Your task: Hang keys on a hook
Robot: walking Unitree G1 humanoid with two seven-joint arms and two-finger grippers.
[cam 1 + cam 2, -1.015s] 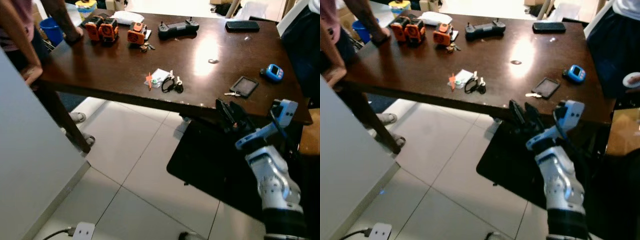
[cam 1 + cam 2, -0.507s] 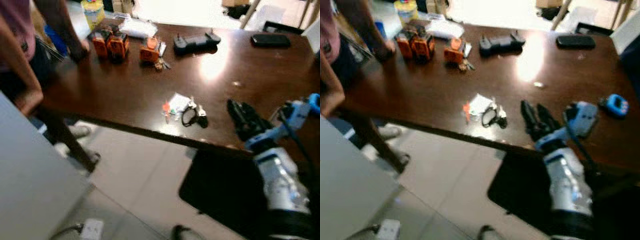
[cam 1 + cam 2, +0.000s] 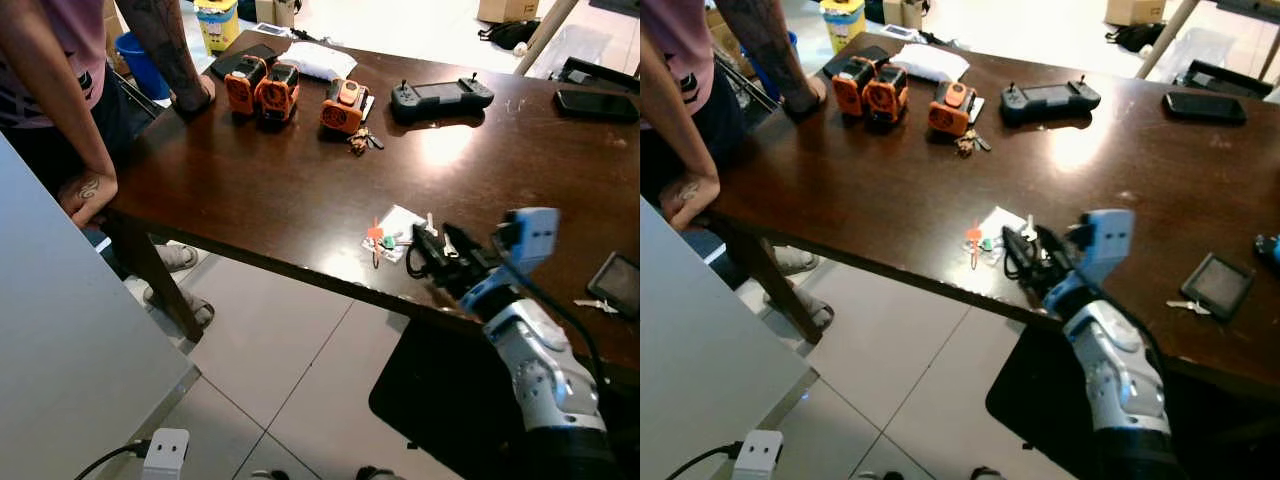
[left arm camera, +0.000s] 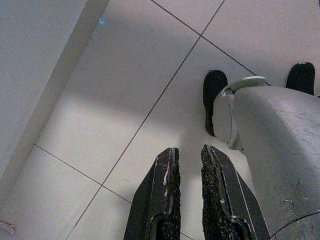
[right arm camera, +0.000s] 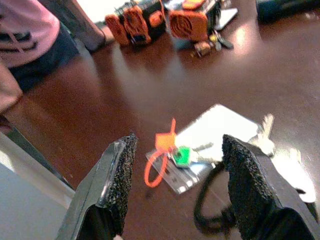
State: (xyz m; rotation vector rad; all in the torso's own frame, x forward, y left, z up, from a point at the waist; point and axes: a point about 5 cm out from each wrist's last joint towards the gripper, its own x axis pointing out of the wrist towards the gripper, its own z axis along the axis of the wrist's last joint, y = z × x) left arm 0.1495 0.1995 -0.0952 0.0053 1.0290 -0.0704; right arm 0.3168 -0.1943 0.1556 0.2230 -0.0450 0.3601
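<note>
Here we see the right tool (image 5: pixel 175 185) wide open and empty, poised just above the keys (image 5: pixel 200 152) on the dark counter (image 3: pixel 300 190).

Bright daylight, table (image 3: pixel 300 190) glare, right wrist blurred

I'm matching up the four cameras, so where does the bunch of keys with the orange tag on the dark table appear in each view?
Left eye view: keys at the table's near edge, just before the right gripper.
Right eye view: same spot.
Right wrist view: centred between the open fingers.
Left wrist view: not in it, floor tiles.
Shared landmark: the white card under the keys.
</note>
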